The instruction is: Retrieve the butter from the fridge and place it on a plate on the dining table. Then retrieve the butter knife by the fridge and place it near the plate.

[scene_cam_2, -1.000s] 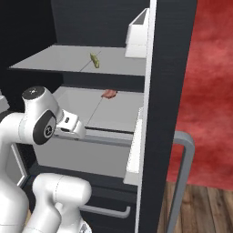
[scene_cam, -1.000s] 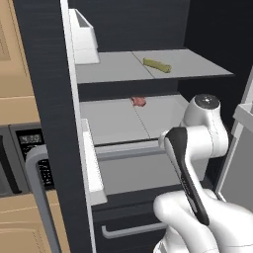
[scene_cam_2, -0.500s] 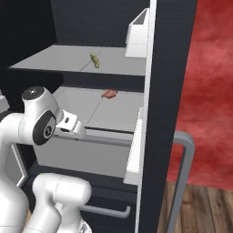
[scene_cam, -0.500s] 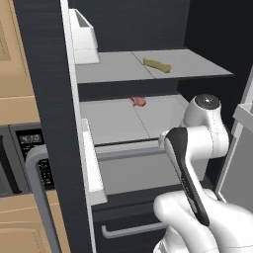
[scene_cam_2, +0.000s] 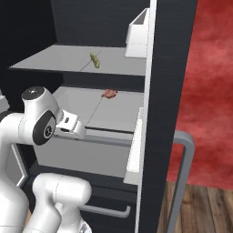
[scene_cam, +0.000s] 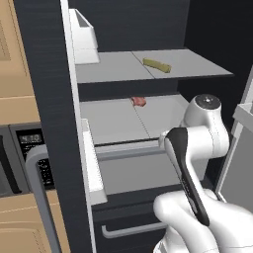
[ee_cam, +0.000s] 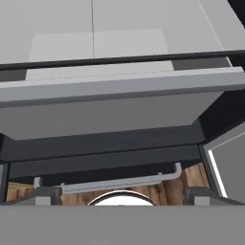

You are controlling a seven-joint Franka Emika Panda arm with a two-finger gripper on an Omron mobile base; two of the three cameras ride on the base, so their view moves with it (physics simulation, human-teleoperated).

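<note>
The fridge [scene_cam: 44, 74] stands open in front of me. The butter [scene_cam: 157, 65], a slim olive-yellow stick, lies on the upper grey shelf, and also shows as the butter [scene_cam_2: 94, 59] from the right. My gripper [ee_cam: 122, 196] is open with nothing between its widely spread fingertips [ee_cam: 45, 194]. It hangs below and in front of the butter's shelf, at the front edge of the lower shelf, looking down at the drawer handle [ee_cam: 110, 182]. My hand [scene_cam_2: 68, 124] sits close to that shelf's front lip. The plate, the dining table and the butter knife are out of view.
A small red food item [scene_cam: 139, 101] lies at the back of the lower shelf. A white door bin [scene_cam: 84, 37] hangs on the open left door. A black keypad appliance [scene_cam: 29, 148] sits at the left. A grey bar handle [scene_cam_2: 184, 168] and a red wall [scene_cam_2: 209, 91] are at the right.
</note>
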